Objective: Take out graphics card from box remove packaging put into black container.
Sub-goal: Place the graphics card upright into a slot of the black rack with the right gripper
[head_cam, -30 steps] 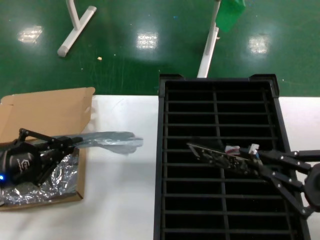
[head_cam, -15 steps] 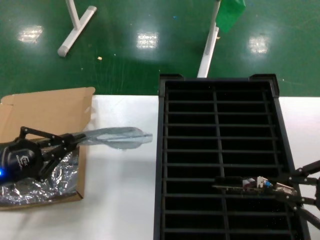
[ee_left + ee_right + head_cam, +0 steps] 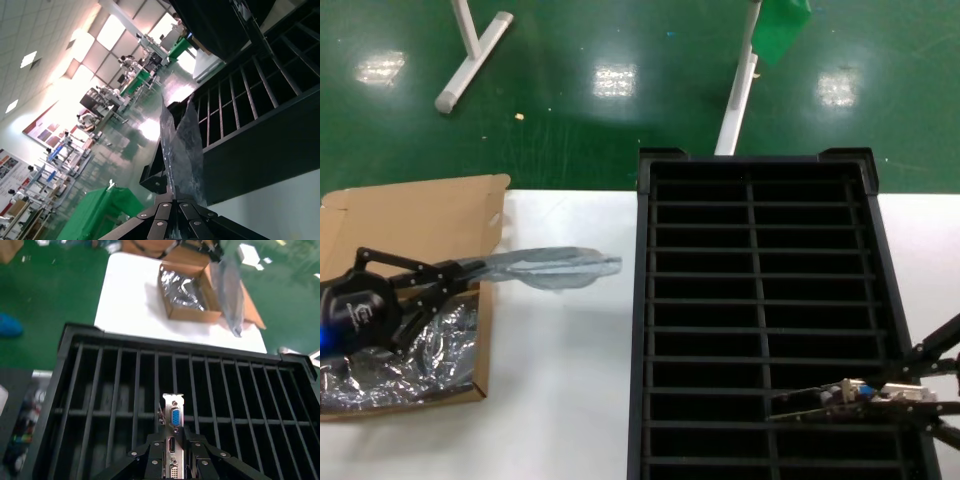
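The right hand (image 3: 905, 395) pinches the card (image 3: 820, 400) by its bracket end, edge-on over a near slot of the crate (image 3: 645, 300), apparently lining it up to drop in. The left hand (image 3: 460, 275) pinches the empty bag (image 3: 555, 268) aside, beside the box (image 3: 420, 215) on the table (image 3: 560, 400).

A white tabletop (image 3: 560, 380) carries two things. The brown cardboard box (image 3: 415, 225) sits at its left edge, flap lid open and crinkled silvery film inside. The large black container (image 3: 645, 330) with its two columns of narrow slots stands on the right part, apart from the box.
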